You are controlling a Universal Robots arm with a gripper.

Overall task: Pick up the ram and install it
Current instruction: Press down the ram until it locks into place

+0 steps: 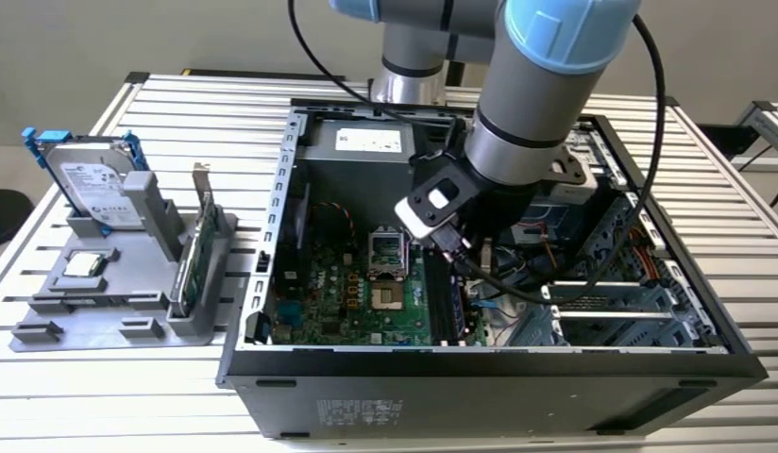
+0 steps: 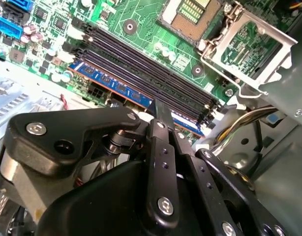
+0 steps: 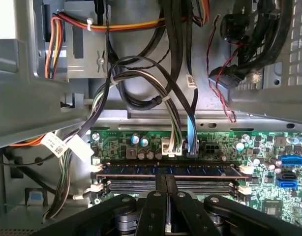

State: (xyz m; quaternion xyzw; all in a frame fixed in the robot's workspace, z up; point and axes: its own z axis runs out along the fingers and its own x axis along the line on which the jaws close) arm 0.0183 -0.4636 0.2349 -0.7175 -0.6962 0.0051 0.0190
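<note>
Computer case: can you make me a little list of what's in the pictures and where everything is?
case: open computer case on a slatted table
hand: hand down inside the case, fingers shut together
ram: ram lying along a memory slot, right under the hand's tip
touching: cannot tell
holder: grey holder at the exterior view's left of the case
in holder: hard drive and green card, both standing up

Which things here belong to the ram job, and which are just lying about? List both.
Job: ram, lying in a memory slot; pincer, shut, tips at the ram; memory slots; computer case.
Lying about: hard drive, green card, processor chip, all on the grey holder outside the case.
</note>
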